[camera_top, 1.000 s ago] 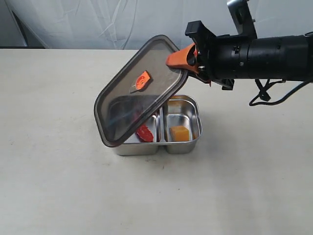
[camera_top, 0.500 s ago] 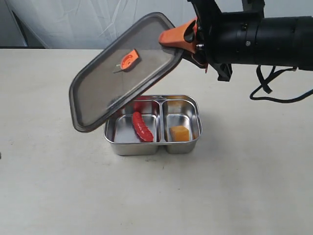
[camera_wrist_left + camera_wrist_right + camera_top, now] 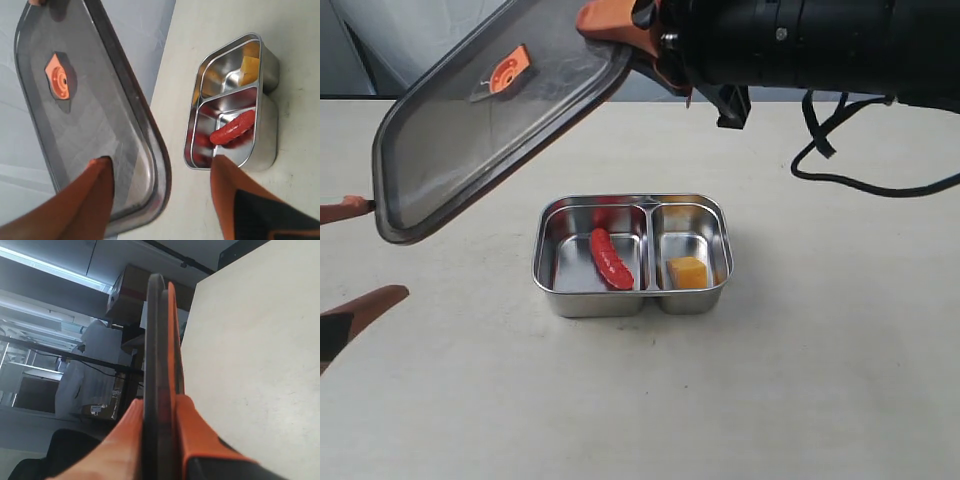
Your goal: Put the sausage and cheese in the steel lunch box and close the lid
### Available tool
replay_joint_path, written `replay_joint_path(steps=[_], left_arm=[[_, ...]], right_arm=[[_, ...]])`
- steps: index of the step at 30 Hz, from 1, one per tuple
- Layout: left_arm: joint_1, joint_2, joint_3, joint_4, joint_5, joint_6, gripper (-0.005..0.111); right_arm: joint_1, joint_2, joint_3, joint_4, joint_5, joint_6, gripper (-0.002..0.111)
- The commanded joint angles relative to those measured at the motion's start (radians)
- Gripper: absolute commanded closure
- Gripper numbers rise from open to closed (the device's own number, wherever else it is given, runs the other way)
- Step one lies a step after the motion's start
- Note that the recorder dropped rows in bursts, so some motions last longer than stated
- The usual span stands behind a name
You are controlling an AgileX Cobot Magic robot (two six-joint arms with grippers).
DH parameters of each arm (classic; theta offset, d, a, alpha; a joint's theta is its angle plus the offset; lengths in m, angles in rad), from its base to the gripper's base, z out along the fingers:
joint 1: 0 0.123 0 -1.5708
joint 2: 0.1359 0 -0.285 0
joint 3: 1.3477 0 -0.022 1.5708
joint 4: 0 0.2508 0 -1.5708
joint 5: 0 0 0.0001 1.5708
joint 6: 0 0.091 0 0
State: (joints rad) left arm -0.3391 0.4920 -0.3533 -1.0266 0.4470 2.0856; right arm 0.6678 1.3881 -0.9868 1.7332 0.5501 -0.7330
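I see a pale cream table (image 3: 820, 400) filling most of the exterior view, its matte top marked with a few faint scuffs. Behind its far edge hangs a wrinkled white sheet (image 3: 360, 30), with a dark grey strip of wall (image 3: 328, 60) at the far left. On the right wrist camera I make out a long bright strip light (image 3: 50, 267), a cardboard box (image 3: 131, 287) and something draped in white (image 3: 92, 365) beyond the table's edge.

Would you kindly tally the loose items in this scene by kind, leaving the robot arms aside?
Food pieces: 2 (sausage, cheese)
Containers: 1 (steel lunch box)
Lids: 1 (lid, held up in the air)
Total: 4
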Motion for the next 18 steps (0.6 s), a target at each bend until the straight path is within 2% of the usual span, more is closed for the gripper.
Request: replay_joint_path(steps=[1, 4, 7, 11, 12, 15, 18], left_arm=[[-0.002, 0.015, 0.002, -0.074, -0.051, 0.043, 0.054], [-0.002, 0.020, 0.002, -0.071, -0.069, 0.043, 0.057], [-0.002, 0.026, 0.002, -0.057, -0.102, 0.043, 0.065], [-0.002, 0.026, 0.002, -0.026, -0.138, 0.043, 0.091], [-0.002, 0.026, 0.002, -0.007, -0.147, 0.043, 0.105], [-0.002, 0.026, 0.002, 0.008, -0.183, 0.043, 0.106], [-0.002, 0.026, 0.002, 0.079, -0.203, 0.043, 0.106]], right_arm=[[0.024, -0.010, -0.007, 0.011, 0.007, 0.015, 0.108], [0.046, -0.010, -0.007, 0.011, 0.048, 0.029, 0.108], [0.061, -0.010, -0.007, 0.011, 0.097, 0.029, 0.108], [0.061, -0.010, -0.007, 0.011, 0.214, 0.026, 0.108], [0.061, -0.010, -0.007, 0.011, 0.281, 0.005, 0.108], [0.061, -0.010, -0.007, 0.011, 0.389, -0.029, 0.108], [0.061, -0.010, -0.007, -0.109, 0.419, -0.029, 0.108]])
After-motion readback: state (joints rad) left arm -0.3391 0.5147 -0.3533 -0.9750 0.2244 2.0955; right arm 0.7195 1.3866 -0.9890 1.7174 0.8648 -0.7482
